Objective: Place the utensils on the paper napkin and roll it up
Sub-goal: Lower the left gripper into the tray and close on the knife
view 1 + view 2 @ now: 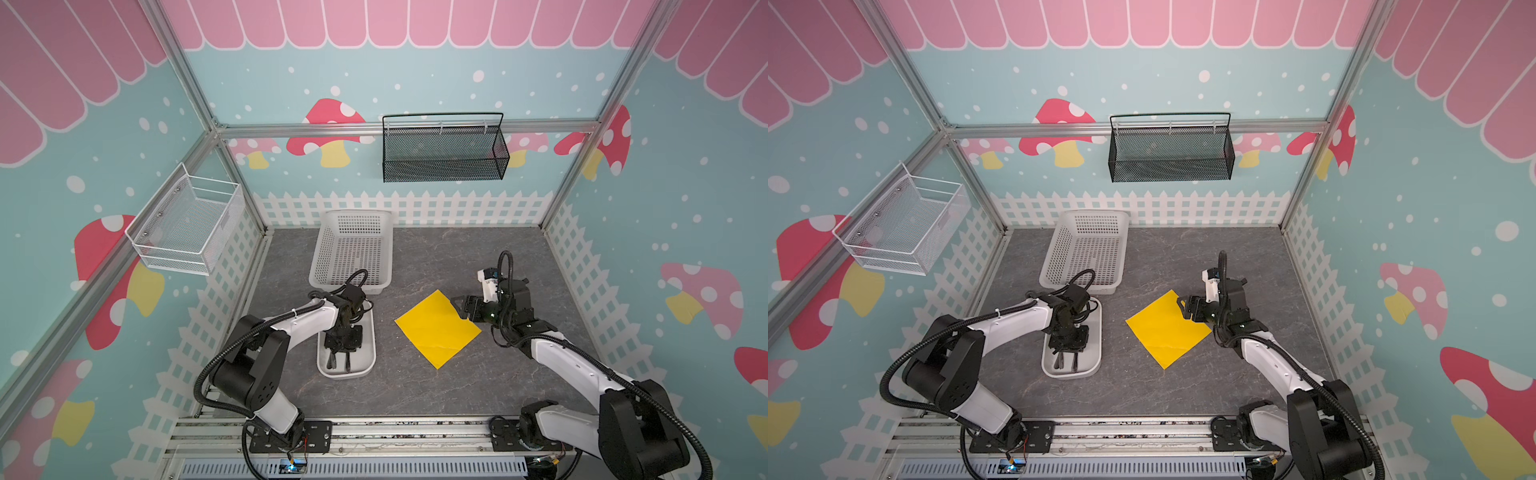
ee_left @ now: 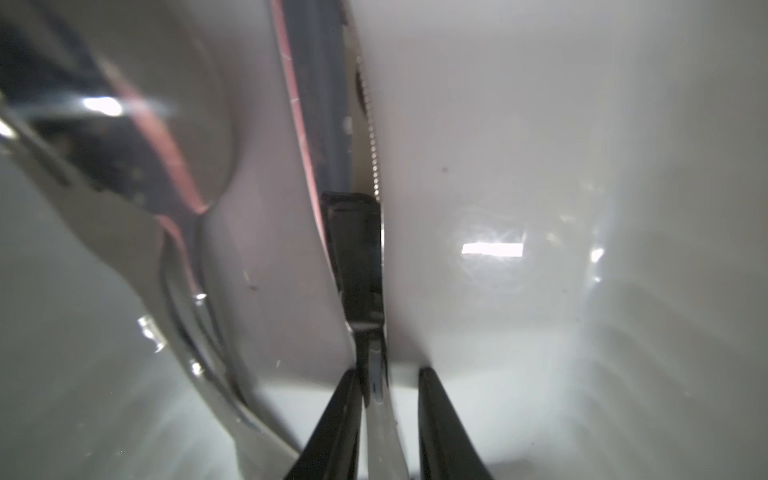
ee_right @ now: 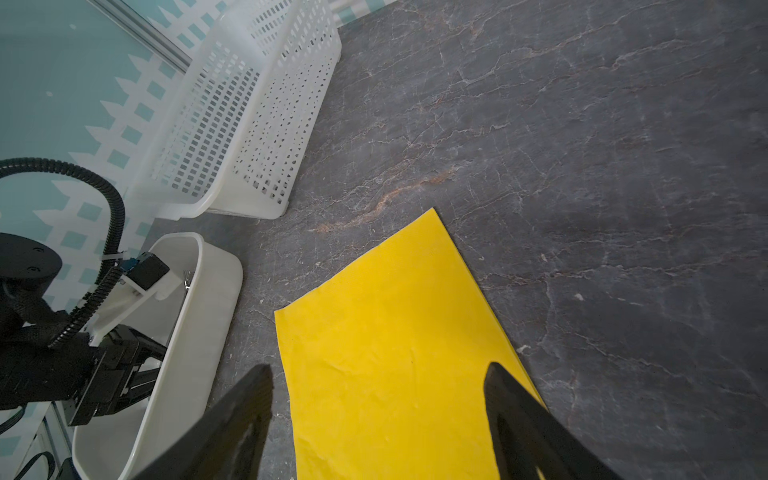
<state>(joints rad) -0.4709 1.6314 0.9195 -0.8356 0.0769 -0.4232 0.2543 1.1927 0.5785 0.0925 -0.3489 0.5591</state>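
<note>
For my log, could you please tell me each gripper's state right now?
Left gripper: open, straddling the knife handle, not clamped.
Right gripper: open, empty, over the paper napkin.

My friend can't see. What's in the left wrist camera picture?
A shiny knife with a toothed edge lies in a white tray, two black fingers either side of its handle, not yet pinching. A blurry spoon lies beside it.
</note>
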